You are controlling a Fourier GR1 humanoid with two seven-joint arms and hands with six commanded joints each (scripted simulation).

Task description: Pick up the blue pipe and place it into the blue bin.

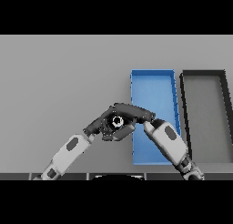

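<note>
At the left edge of the blue bin point(154, 89), both hands meet: the right hand point(132, 113) and left hand point(109, 126) overlap. Whether their fingers are spread or closed cannot be told; the blue pipe is not discernible. Beside the bin on the grey worktop point(59, 82) lies a black bin point(184, 109).

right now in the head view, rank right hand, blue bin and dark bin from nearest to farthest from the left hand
1. right hand, against the left hand, just right of it
2. blue bin, its left wall beside the hands
3. dark bin, farthest right, beyond the blue bin
</note>
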